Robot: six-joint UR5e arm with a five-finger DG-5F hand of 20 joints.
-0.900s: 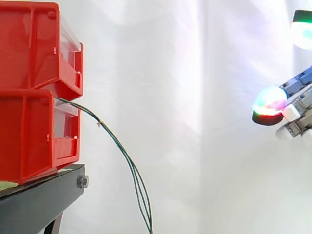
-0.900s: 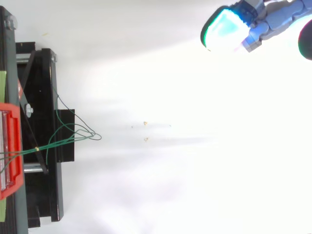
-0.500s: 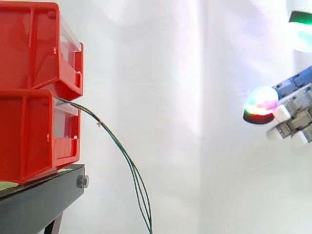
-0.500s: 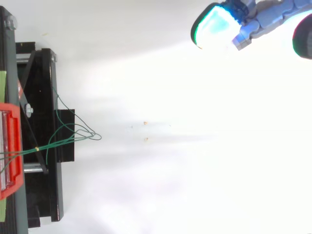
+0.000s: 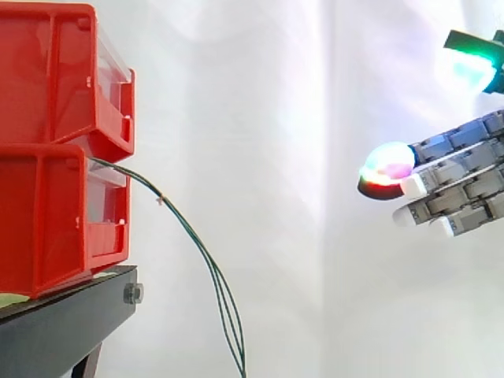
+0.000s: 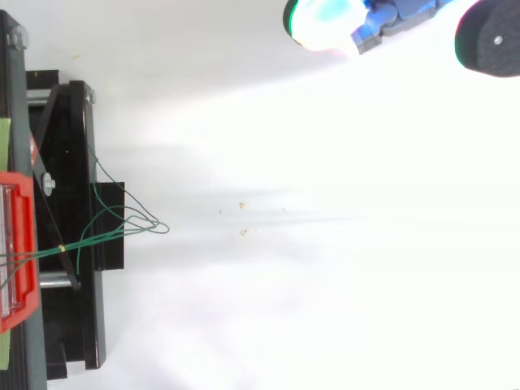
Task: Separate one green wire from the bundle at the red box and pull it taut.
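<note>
1. You're at the approach step: no wire has been picked out yet and nothing is taut
2. The wires (image 5: 201, 252) come out of the front of the lower red box (image 5: 55, 220), arc down and away from it as a close bundle, and run off the bottom of the side view. From above they loop out over the stand (image 6: 69, 325) and fan a little at their far end
3. The hand (image 5: 453, 185) is well apart from the wires, off to the right and slightly higher than where they leave the box. In the top view it sits at the upper edge, to one side of the wires' line
4. Its fingers reach nearly straight toward the box, with the thumb raised above them and a wide gap between; it is released and carries nothing
5. Your next move likely calls for bringing the hand across and down to where the strands spread, below the small tie (image 5: 161, 199). Then pinch one strand alone and draw it away from the box; the thick pads (image 5: 386, 165) could easily catch two
</note>
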